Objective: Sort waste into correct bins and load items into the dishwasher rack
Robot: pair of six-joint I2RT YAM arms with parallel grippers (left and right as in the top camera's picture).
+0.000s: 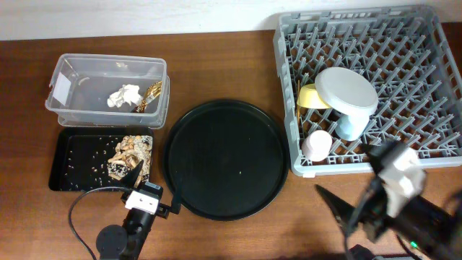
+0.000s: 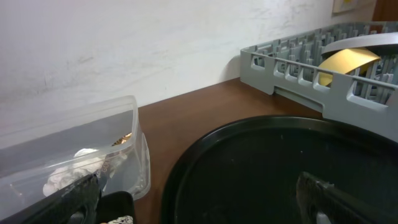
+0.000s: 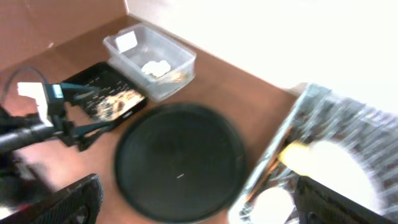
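Note:
The clear tub [image 1: 108, 90] holds the white tissue [image 1: 124, 96] and gold wrapper [image 1: 150, 96]. The shallow black tray [image 1: 72, 159] holds brownish food scraps [image 1: 130, 153]. The grey rack [image 1: 375, 43] holds the grey plate [image 1: 346, 90], yellow bowl [image 1: 310, 96], blue cup [image 1: 351, 126], pink cup [image 1: 317, 144] and chopsticks [image 1: 298, 108]. My left gripper [image 1: 155, 184] is open and empty between the black tray and the round tray; the left wrist view [image 2: 199, 205] shows the same. My right gripper [image 1: 350, 184] is open and empty in front of the rack, as in the blurred right wrist view [image 3: 199, 205].
A large round black tray [image 1: 225, 159] lies in the middle, bare but for a speck. The left arm's cable [image 1: 79, 209] loops at the front left. The wall runs along the table's far edge.

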